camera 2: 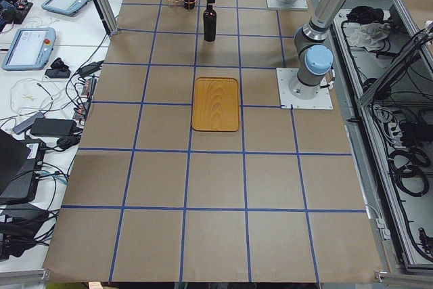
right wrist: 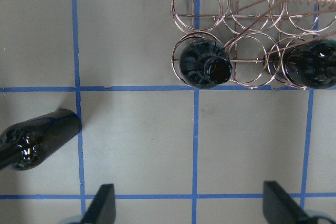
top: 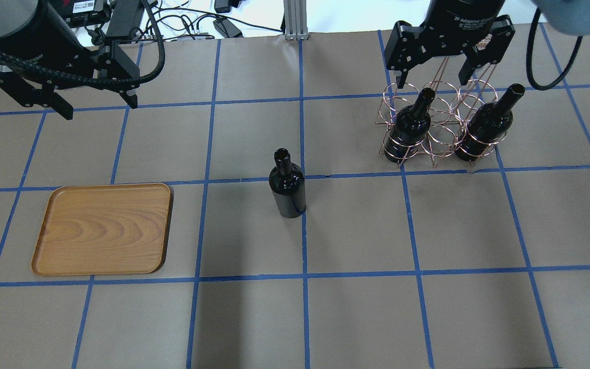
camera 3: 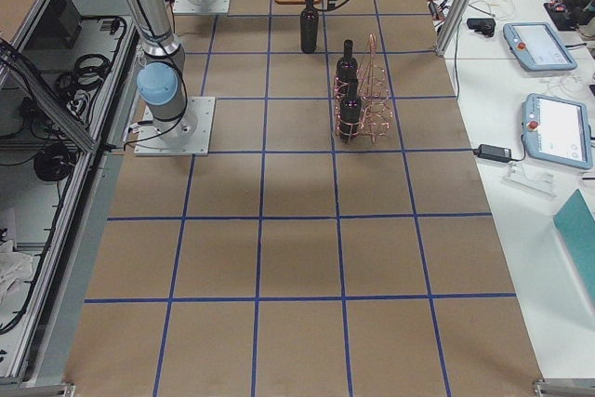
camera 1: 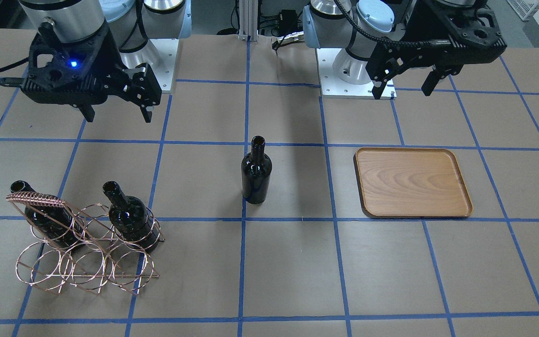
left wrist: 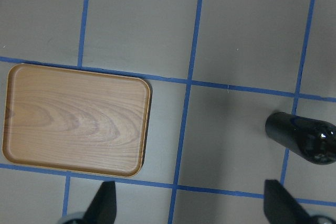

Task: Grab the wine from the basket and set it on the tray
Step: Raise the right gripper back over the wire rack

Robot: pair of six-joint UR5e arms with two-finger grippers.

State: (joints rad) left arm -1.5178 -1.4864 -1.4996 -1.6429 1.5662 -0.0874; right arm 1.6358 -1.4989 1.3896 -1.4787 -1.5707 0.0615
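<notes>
One black wine bottle [camera 1: 256,173] stands upright alone at the table's middle, also in the overhead view [top: 287,184]. Two more bottles [top: 407,128] [top: 487,125] stand in the copper wire basket [camera 1: 35,200]. The empty wooden tray [camera 1: 412,182] lies flat, also in the left wrist view [left wrist: 73,119]. My left gripper [top: 99,105] is open and empty, high above the table behind the tray. My right gripper [top: 432,81] is open and empty, hovering over the basket's far side. The lone bottle shows at the edge of the left wrist view [left wrist: 304,140] and the right wrist view [right wrist: 37,140].
The table is brown with a blue tape grid. The arm bases [camera 1: 358,70] stand at the robot's edge. Tablets and cables lie on the side benches [camera 2: 40,45] off the table.
</notes>
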